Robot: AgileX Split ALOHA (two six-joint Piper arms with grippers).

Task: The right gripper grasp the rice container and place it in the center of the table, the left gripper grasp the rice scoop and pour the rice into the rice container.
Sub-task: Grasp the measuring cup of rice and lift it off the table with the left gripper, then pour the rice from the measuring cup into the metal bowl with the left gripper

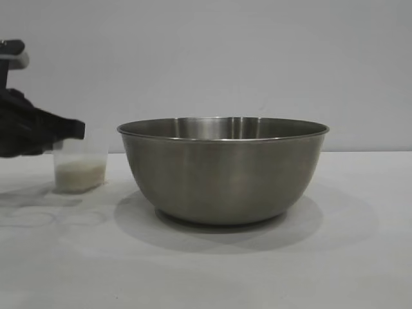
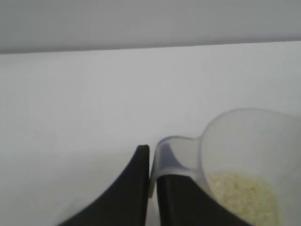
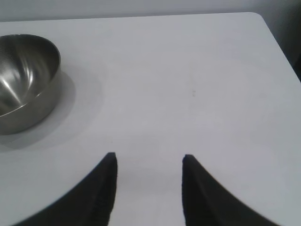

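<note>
The table (image 1: 360, 257) is a plain white surface carrying everything else. The rice container (image 1: 222, 170), a broad steel bowl, stands upright near the middle of it and looks empty in the right wrist view; its placing appears done. It is stiff, smooth metal with a thin rolled rim, likely to slide under a push, so that rim is the sensible place for any further hold.

To the left of the bowl, and apart from it, is the rice scoop (image 1: 79, 168), a small clear plastic cup. It sits upright, and whether its base is on the table or just off it cannot be told. The cup is light and thin-walled with a slick surface; squeezing its body could flex it, so the side handle is the right place to take hold. The left gripper (image 2: 150, 165) has done that: its jaws are pressed together on the handle, as the left wrist view shows.

The right gripper (image 3: 149, 162) hangs over bare table beside the bowl, jaws spread and empty.

The rice (image 2: 244, 195) lies as a shallow pale layer in the cup. Loose grains shift with any tilt, so the cup needs to stay level until it is over the bowl.
</note>
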